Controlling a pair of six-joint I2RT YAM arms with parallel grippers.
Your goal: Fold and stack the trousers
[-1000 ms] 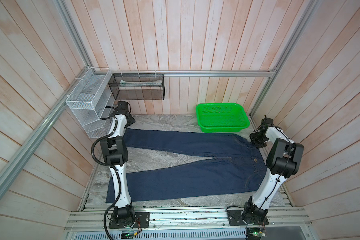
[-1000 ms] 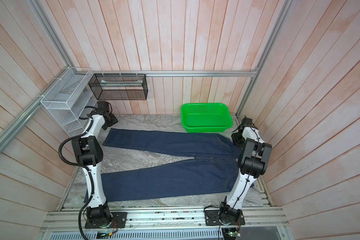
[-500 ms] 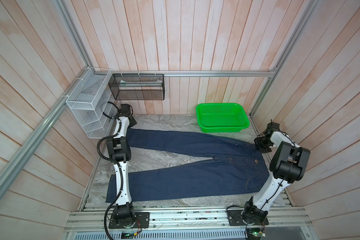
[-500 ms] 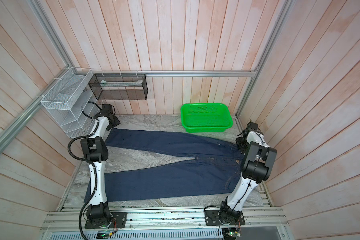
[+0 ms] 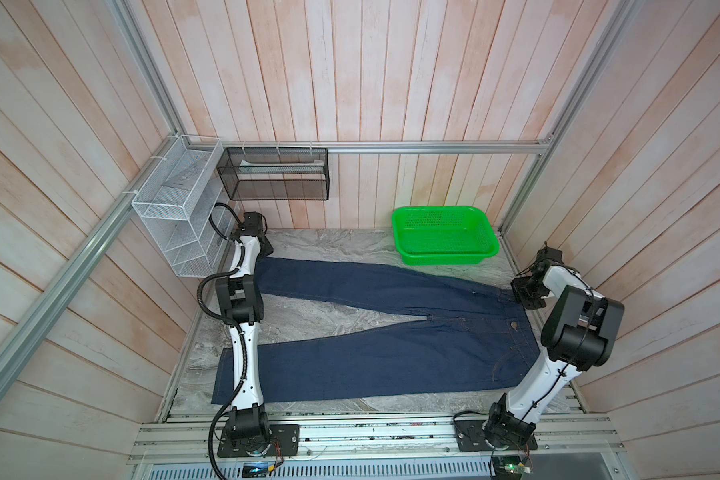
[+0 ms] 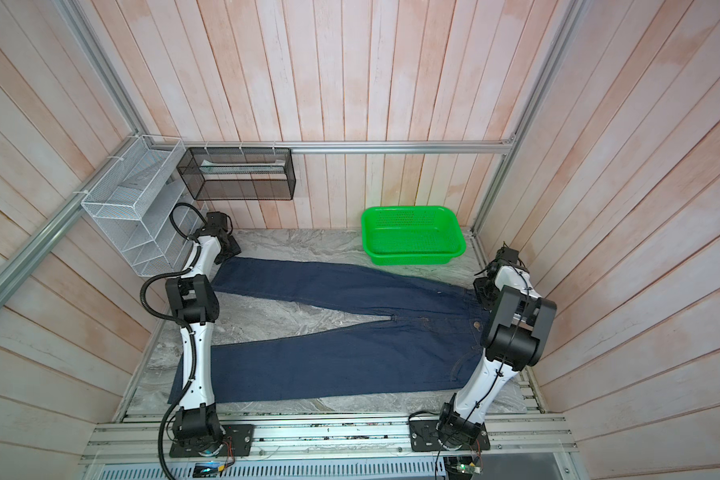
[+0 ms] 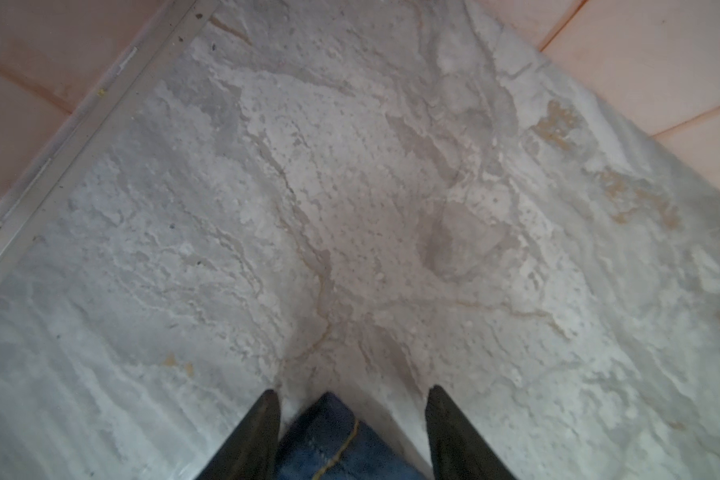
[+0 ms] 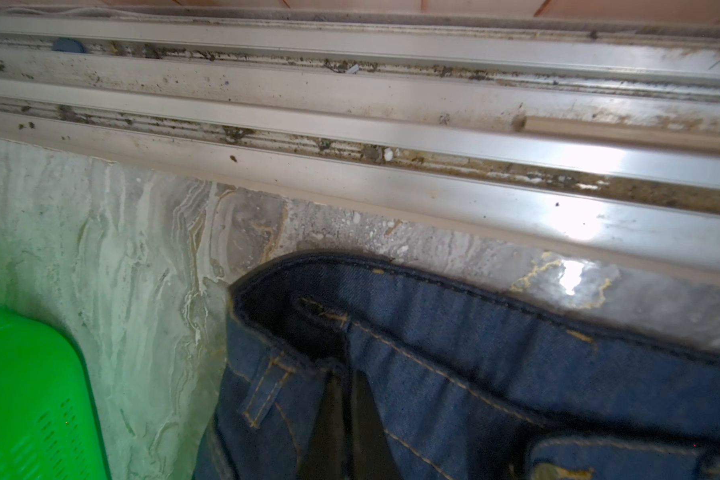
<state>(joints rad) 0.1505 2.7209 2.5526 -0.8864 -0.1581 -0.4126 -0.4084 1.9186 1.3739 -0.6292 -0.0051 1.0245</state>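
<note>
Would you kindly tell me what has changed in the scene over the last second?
The right gripper, shut on the far waistband corner of the trousers, has drawn that corner a little toward the robot's side. The left gripper has edged in over the far leg's hem, with its jaws open around the hem corner. The near leg and the green basket stayed where they were.

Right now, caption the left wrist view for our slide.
Open left gripper straddles a hem corner of the trousers on the marbled table.

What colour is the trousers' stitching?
Tan; the trousers show it best in the right wrist view.
</note>
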